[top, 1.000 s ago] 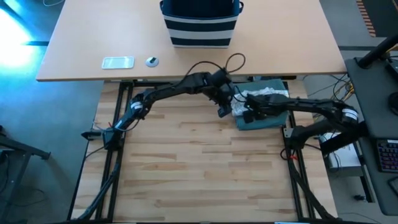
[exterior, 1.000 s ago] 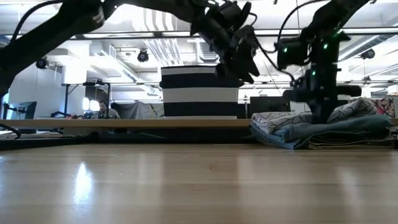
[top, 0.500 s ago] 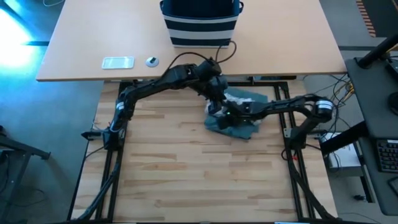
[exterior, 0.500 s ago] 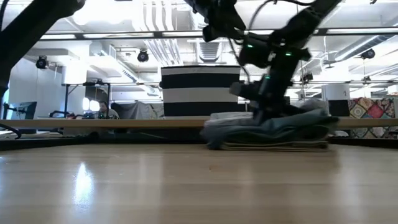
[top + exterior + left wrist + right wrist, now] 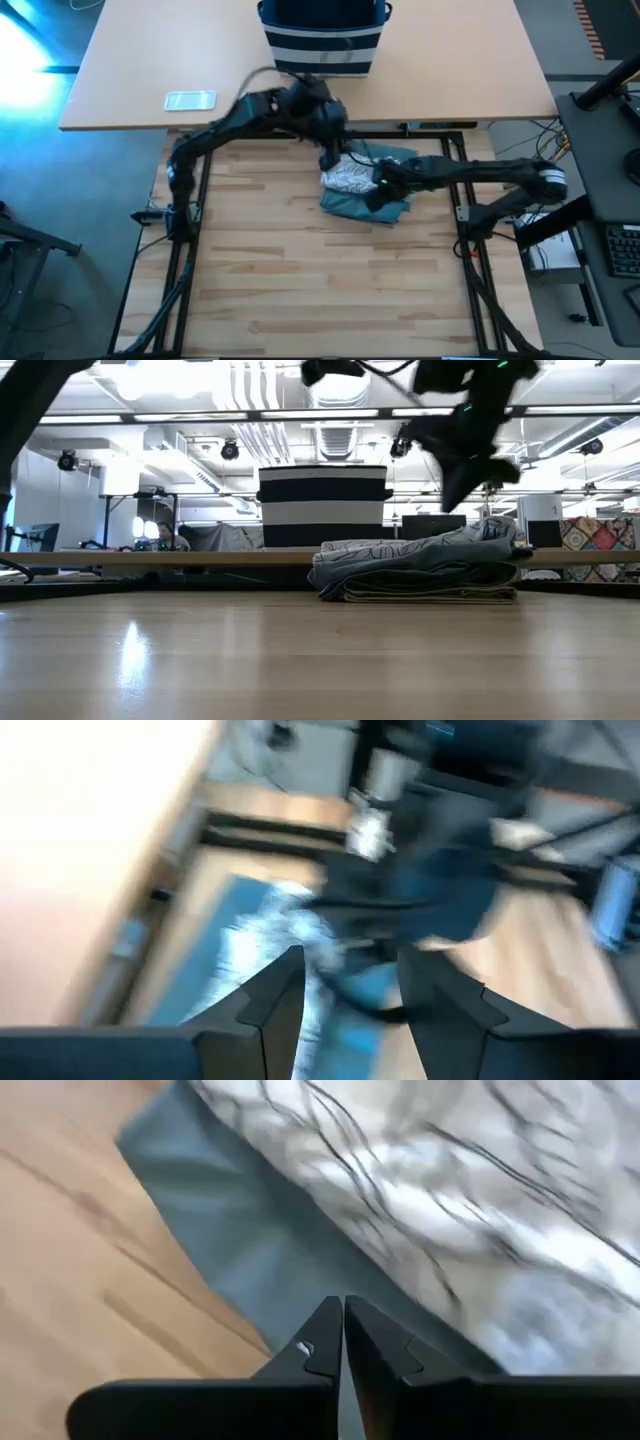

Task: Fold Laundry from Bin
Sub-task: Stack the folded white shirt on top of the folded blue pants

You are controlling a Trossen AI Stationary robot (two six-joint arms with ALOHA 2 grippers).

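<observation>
The laundry is a folded stack [image 5: 365, 188] on the wooden table, right of its middle. A grey-white patterned garment [image 5: 348, 175] lies on top of a teal one [image 5: 250, 1250], and a tan layer [image 5: 430, 595] is at the bottom. My right gripper [image 5: 343, 1302] is shut and hangs just above the stack [image 5: 420, 565], clear of it in the low view. My left gripper [image 5: 350, 965] is open and holds nothing. It is high over the stack's far left corner [image 5: 328, 158], between the stack and the bin. The striped navy bin [image 5: 323, 40] stands on the tan desk beyond.
A flat white device [image 5: 190, 100] and a small round object [image 5: 244, 98] lie on the tan desk [image 5: 480, 70] left of the bin. Bare wooden table [image 5: 300, 270] stretches to the left of the stack and on its near side.
My right gripper, shut and down on the stack, has slid the whole stack from the table's far right corner toward the left. It has then risen off it. My left gripper has risen and drawn back toward the bin, staying open.
</observation>
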